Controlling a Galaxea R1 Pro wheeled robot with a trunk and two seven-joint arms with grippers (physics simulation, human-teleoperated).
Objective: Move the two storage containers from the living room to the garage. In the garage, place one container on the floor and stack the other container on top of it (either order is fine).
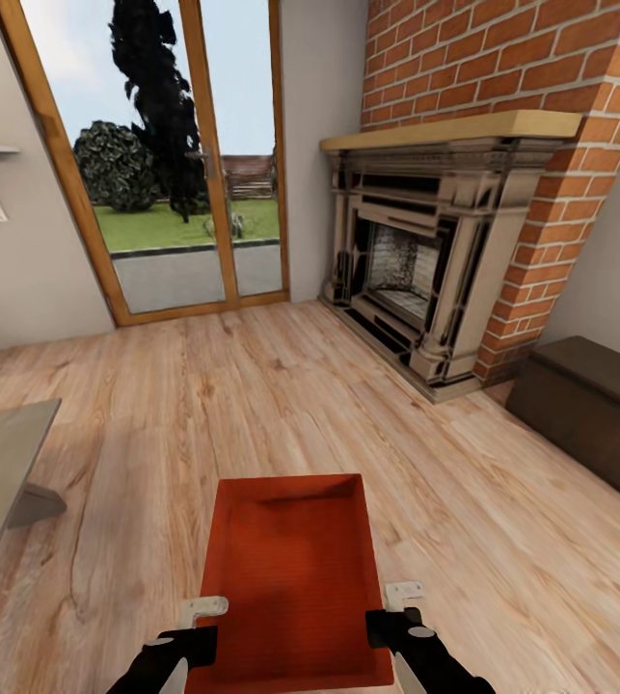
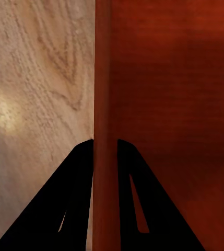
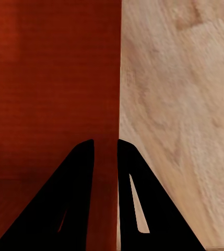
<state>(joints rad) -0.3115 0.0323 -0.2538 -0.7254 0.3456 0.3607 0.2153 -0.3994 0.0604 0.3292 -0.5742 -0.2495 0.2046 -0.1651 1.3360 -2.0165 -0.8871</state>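
Bare light wood plank floor (image 1: 281, 395) spreads through the frame's middle, edged by a red-brick fireplace (image 1: 444, 260) upper right, a low dark bench (image 1: 594, 410) right and a grey tabletop (image 1: 1, 472) left. The orange-red open-top rectangular bin (image 1: 290, 569) sits bottom centre, plain-walled, the left gripper (image 2: 105, 151) and right gripper (image 3: 105, 151) each clamped on a side wall.

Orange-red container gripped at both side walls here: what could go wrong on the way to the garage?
1. Each gripper pinches just a thin wall: left gripper on one side wall, right gripper on the other. If the arms drift apart or together, the storage container could slip or twist.
2. The brick fireplace and dark bench stand close ahead to the right; a tight turn might clip them.
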